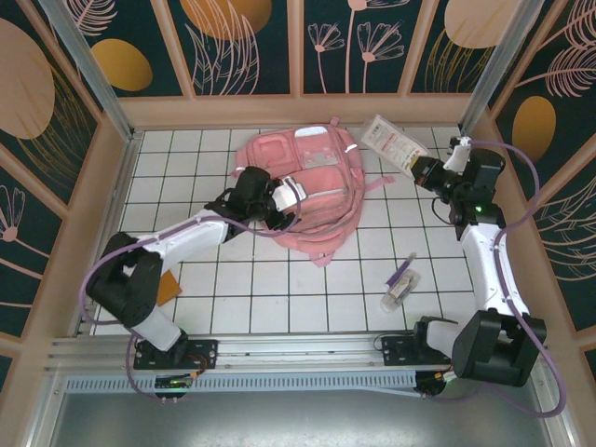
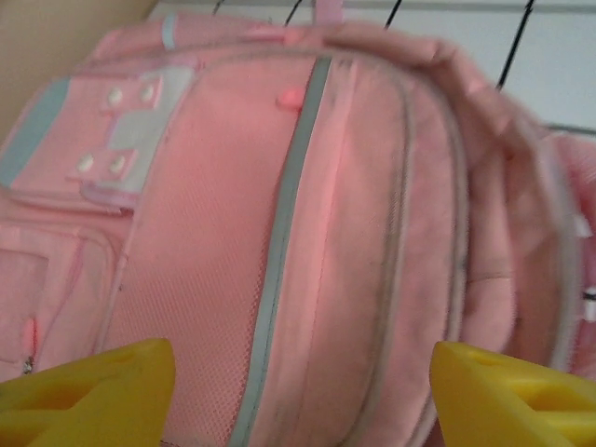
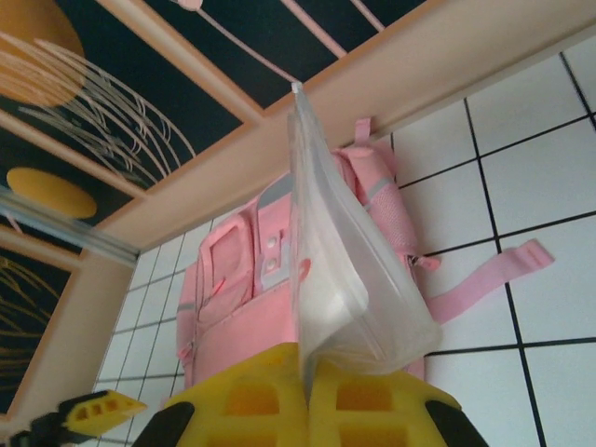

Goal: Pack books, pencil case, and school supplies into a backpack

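backpack (image 1: 307,186), soft and pink, lies flat on the white tiled table (image 1: 251,298), at about 12 o'clock from the table's middle in the top view. its straps (image 1: 326,244) trail toward 5 o'clock and one more reaches out toward 3 o'clock.

the left gripper (image 1: 282,200) sits at the backpack's 9 o'clock edge. in the left wrist view its two yellow fingers (image 2: 93,396) stand spread wide with nothing pinched between them. the pink front panel, with a grey zipper line (image 2: 284,233) running down it, lies close beyond them. whether the fingers touch the fabric cannot be told.

the right gripper (image 1: 422,171) is at about 2 o'clock, pressed together on one end of the pencil case (image 1: 393,142). the white pouch sticks out toward 10 o'clock from the gripper, near the back wall and just beside the backpack's 2 o'clock corner. in the right wrist view it rises from between the yellow fingers, with the backpack beyond it.

the purple pen (image 1: 403,269) and the small whitish tube (image 1: 396,293) lie side by side on the tiles at about 4 o'clock, well apart from the backpack. an orange edge of the book (image 1: 168,287) shows at about 8 o'clock, partly hidden by the left arm.
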